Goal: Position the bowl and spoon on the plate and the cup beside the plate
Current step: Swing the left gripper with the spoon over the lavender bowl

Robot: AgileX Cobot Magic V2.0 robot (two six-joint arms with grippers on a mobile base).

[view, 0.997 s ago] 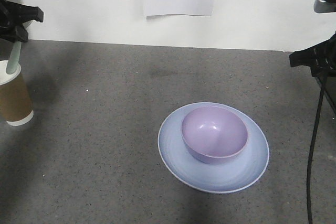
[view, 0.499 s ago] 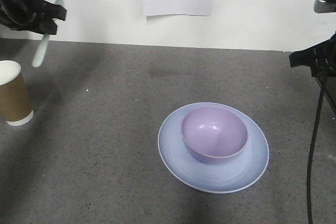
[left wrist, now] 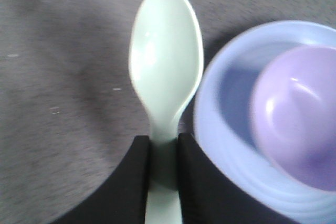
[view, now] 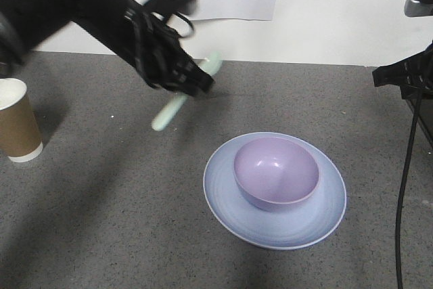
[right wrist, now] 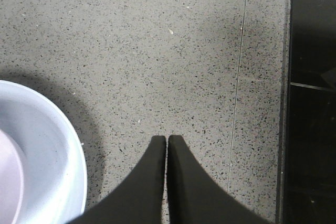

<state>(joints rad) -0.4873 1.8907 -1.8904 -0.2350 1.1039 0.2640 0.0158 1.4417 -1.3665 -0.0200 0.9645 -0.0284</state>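
Front-facing view, left arm: we see it reach in from the upper left and slant down to the right over the tabletop (view: 101, 201). It is motion-blurred, with the left claw (view: 196, 79) in the air between cup (view: 17, 126) and plate (view: 270, 228).
Left claw: in the left wrist view we see both fingers pinched onto the handle of the spoon (left wrist: 165, 61), whose scoop end sticks out ahead.
Spoon: held tilted above bare tabletop, just left of the plate.
Right arm: we see it at the right edge, well apart from the plate.
Right claw (right wrist: 167, 145): fingers pressed together, holding nothing, over bare tabletop beside the plate rim.
Bowl (view: 276, 170): upright on the plate.
Cup: upright at the left edge, well apart from the plate.
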